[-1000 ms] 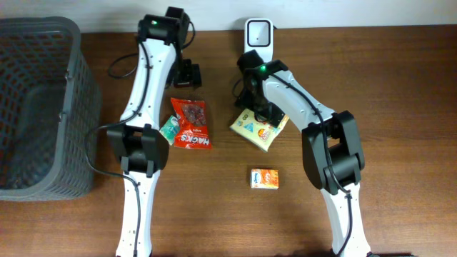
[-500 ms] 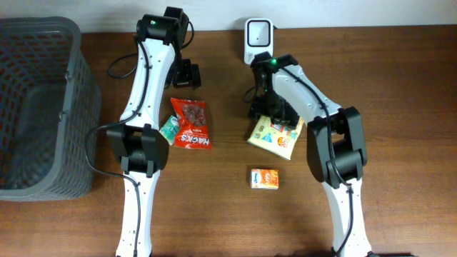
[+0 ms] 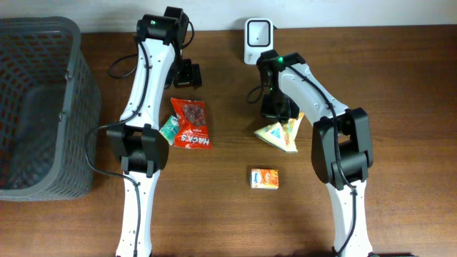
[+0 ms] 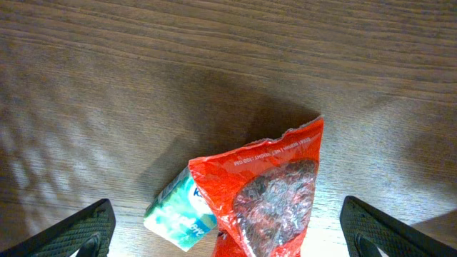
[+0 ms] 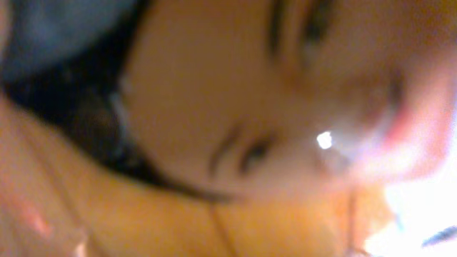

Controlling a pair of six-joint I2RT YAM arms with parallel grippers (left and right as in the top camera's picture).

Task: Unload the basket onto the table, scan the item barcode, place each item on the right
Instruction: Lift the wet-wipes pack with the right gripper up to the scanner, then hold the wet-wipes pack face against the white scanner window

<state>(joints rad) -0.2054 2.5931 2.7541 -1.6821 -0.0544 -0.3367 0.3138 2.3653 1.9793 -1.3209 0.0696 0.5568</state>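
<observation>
A dark brown wooden table (image 3: 400, 86) with fine lengthwise grain fills the overhead view. Soft, even light leaves a faint sheen and short, blurred shadows.

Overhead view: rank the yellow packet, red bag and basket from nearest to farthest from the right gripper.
1. Yellow packet: gripped by the right gripper, right of centre.
2. Red bag: to the left, mid-table.
3. Basket: far left edge.

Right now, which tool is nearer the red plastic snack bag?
Left. The left tool hovers open just beyond the red bag; the right tool grips a yellow packet farther off.
</observation>
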